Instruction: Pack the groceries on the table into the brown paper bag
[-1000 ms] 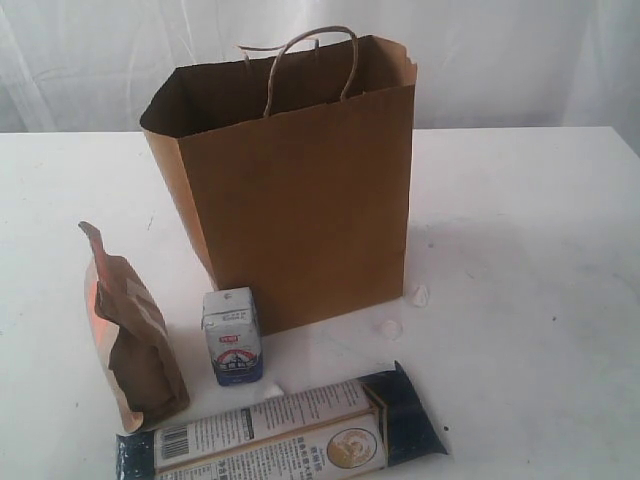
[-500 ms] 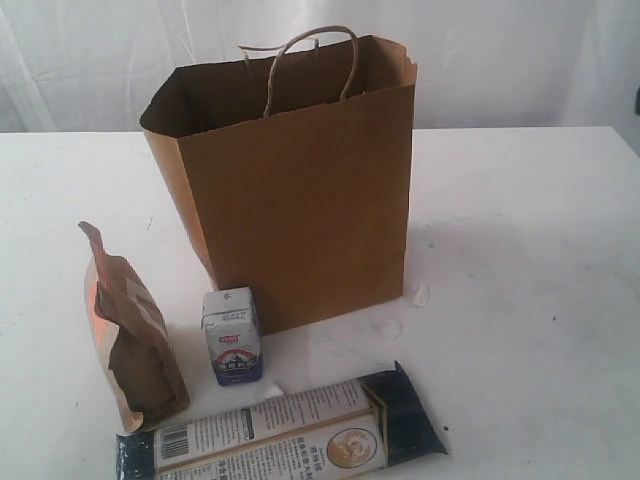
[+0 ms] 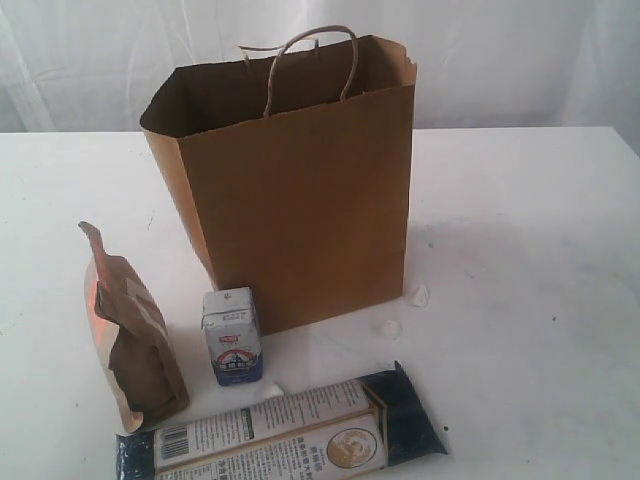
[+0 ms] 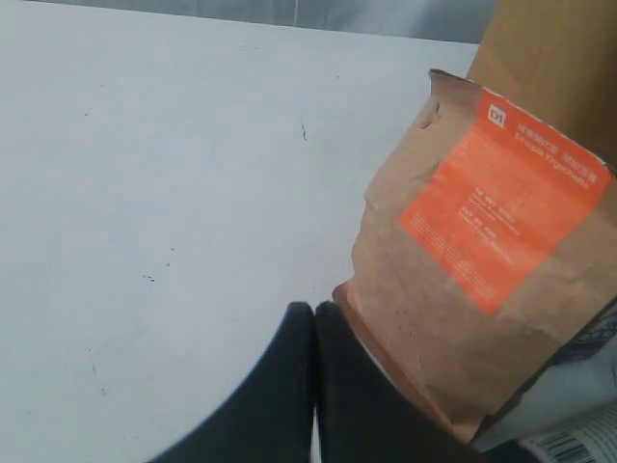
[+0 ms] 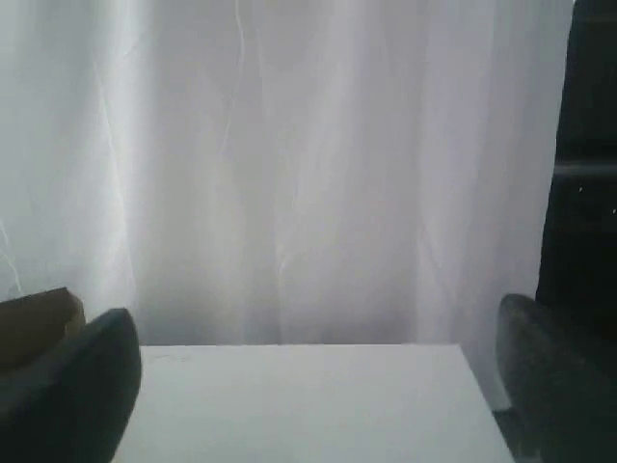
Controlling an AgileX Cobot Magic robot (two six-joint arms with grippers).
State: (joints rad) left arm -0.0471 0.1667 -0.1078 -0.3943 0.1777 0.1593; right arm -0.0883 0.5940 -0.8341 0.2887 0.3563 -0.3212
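Observation:
The brown paper bag (image 3: 295, 190) stands open at the middle of the table (image 3: 520, 230). In front of it, left to right, stand a brown pouch (image 3: 135, 335) and a small white-blue carton (image 3: 232, 336). A long blue-white packet (image 3: 285, 435) lies flat at the front edge. Neither arm shows in the exterior view. In the left wrist view my left gripper (image 4: 314, 311) is shut and empty, its tips just beside the base of the brown pouch (image 4: 477, 260) with its orange label. My right gripper (image 5: 318, 367) is open and empty above bare table, facing the curtain.
Small white crumpled scraps (image 3: 418, 296) lie at the bag's right front corner. A white curtain (image 3: 500, 60) hangs behind the table. The far table edge (image 5: 299, 345) and a corner of the bag (image 5: 34, 323) show in the right wrist view.
None of the packages or the bag has moved. A dark bit at the right edge of the exterior view half a second ago is gone now.

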